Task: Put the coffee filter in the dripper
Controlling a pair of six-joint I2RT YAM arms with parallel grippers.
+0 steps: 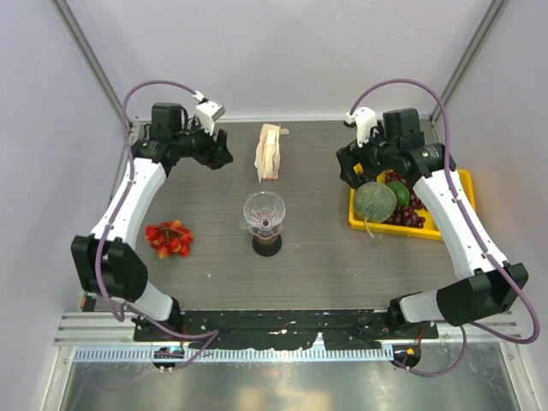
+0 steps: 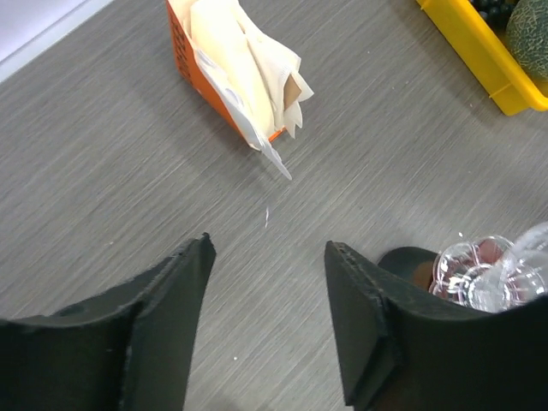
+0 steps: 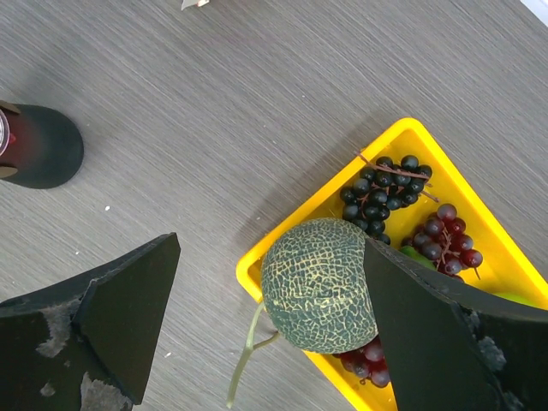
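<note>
Left jaws apart and empty, dripper just outside them, filter packet ahead, right jaws wide.

Clear glossy plastic dripper, matt grey wood-grain table

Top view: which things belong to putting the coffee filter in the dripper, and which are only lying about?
For the job:
- dripper, sitting on the dark cup
- paper filters, standing in the opened orange packet

Only lying about:
- red fruit
- yellow tray with the melon and grapes
</note>
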